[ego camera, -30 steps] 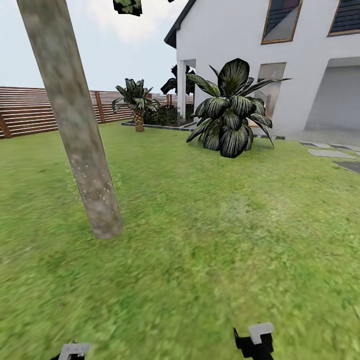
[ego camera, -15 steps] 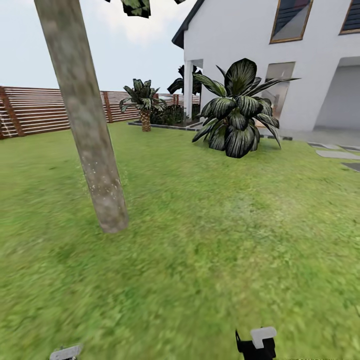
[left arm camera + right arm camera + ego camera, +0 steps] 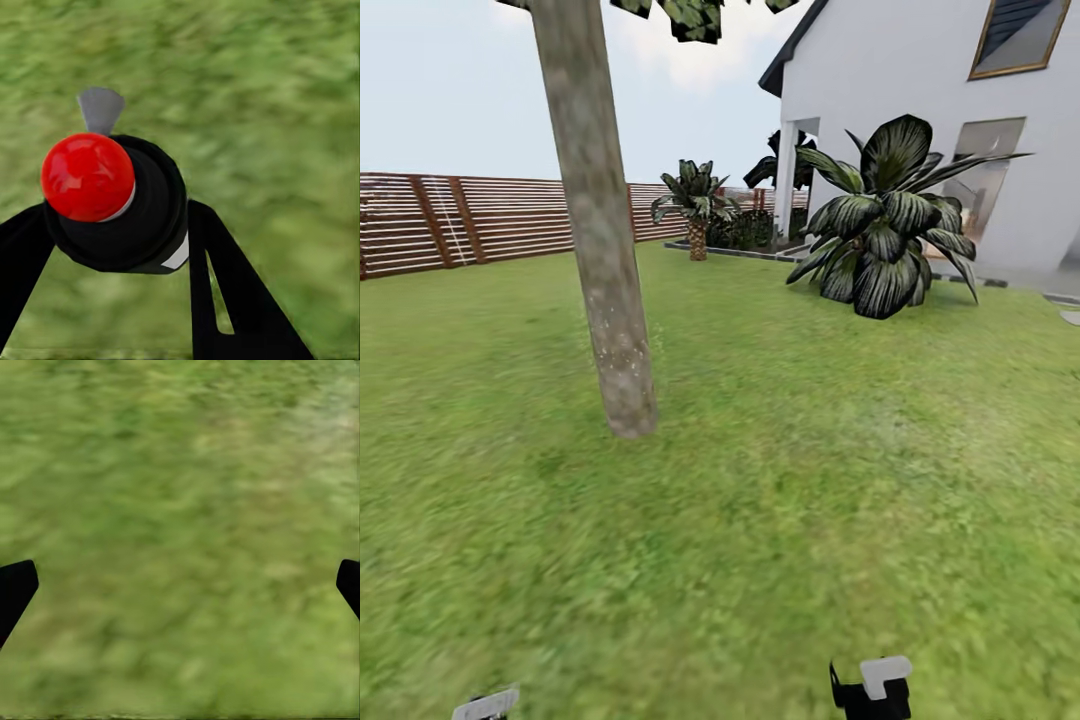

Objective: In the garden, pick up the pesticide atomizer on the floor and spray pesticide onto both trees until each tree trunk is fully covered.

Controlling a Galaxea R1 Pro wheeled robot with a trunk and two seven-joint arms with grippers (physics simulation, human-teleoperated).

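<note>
- The left gripper (image 3: pixel 112 247) is clamped on the pesticide atomizer (image 3: pixel 124 210): in the left wrist view its two black fingers (image 3: pixel 225 285) press the dark bottle from either side, the red top (image 3: pixel 88 177) facing the camera and a grey nozzle tab (image 3: pixel 100 109) jutting past it.
- A sliver of the white label (image 3: pixel 178 255) shows against one finger; no writing can be read on it.
- The right gripper (image 3: pixel 180 585) has its jaws wide apart over bare grass, only the black fingertips (image 3: pixel 15 589) showing at the frame's edges.
- In the head view both arms sit low, cut off by the lower edge: a grey part of the left arm (image 3: pixel 485 704) and a black-and-white part of the right arm (image 3: pixel 875 688).
- Ahead and to the left stands the tree trunk (image 3: pixel 605 290), mottled grey-beige and slightly tilted, a few white pesticide specks (image 3: pixel 622 352) on its lower part; its crown (image 3: pixel 690 15) is cropped at the top.
- Behind it lie the lawn (image 3: pixel 780 480), the slatted fence (image 3: pixel 460 215), a short palm (image 3: pixel 696 205), a broad-leaved dark plant (image 3: pixel 885 230) and a white house (image 3: pixel 930 90).
</note>
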